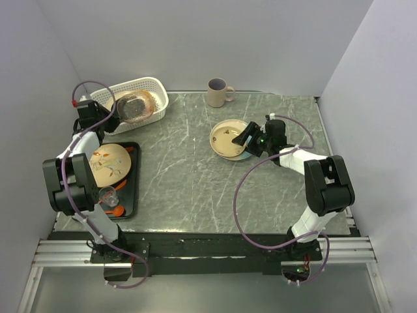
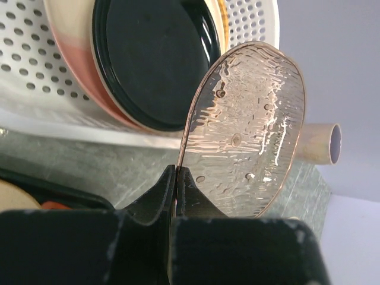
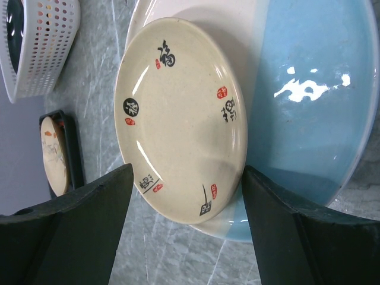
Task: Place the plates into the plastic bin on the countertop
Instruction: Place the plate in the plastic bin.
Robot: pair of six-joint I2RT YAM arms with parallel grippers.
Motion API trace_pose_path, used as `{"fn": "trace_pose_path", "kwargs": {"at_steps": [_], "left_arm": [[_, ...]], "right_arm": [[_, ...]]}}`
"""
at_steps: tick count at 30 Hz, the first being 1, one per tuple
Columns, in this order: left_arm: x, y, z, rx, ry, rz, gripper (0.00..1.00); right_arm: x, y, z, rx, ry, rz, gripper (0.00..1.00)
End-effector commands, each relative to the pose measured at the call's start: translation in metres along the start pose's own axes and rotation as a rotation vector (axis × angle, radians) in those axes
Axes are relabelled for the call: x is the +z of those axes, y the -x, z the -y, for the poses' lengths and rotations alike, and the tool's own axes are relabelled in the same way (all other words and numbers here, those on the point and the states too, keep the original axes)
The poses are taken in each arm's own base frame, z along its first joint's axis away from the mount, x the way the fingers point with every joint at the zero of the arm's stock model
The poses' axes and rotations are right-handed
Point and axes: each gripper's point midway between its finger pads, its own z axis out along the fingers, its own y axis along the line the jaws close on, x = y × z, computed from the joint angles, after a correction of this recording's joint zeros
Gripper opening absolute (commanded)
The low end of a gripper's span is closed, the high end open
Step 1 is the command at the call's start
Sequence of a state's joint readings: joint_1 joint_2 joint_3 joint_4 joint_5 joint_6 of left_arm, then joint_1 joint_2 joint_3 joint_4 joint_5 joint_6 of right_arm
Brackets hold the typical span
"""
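Between parted right end effector [image 3: 187, 172]: cream plate [image 3: 178, 113]; left end effector [image 2: 176, 173] clamped on clear plate [image 2: 249, 130]

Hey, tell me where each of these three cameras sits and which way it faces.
Top external: above and behind the bases, looking down on the countertop; left arm and right arm show whole.
Left wrist: on the left arm, facing the plastic bin; its left gripper is shut on the rim of a clear plate.
Right wrist: looks down past the open right gripper at a cream plate.
Shared: all three views show the plastic bin.
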State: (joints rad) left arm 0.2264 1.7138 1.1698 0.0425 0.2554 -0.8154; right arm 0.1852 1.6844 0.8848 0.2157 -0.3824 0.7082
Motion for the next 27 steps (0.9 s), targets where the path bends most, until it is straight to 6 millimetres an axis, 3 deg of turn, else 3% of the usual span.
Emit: {"fn": "trace_pose_path", "kwargs": {"at_steps": [1,8,16,27], "left_arm": [[0.006,0.033,0.017,-0.013,-0.048,0.084,0.01],[0.024,0.046,0.012,-0.028,-0.033,0.086,0.01],[0.029,0.059,0.008,-0.037,-0.013,0.118,0.01],[0.043,0.064,0.001,-0.033,0.013,0.119,0.01]], "right_arm": [[0.001,0.004,0.012,-0.01,-0.057,-0.002,0.81],[0.002,0.002,0.016,-0.003,-0.061,-0.006,0.81],[0.004,0.003,0.016,-0.001,-0.055,-0.008,0.81],[0.004,0.0,0.021,-0.003,-0.074,-0.014,0.8]]}}
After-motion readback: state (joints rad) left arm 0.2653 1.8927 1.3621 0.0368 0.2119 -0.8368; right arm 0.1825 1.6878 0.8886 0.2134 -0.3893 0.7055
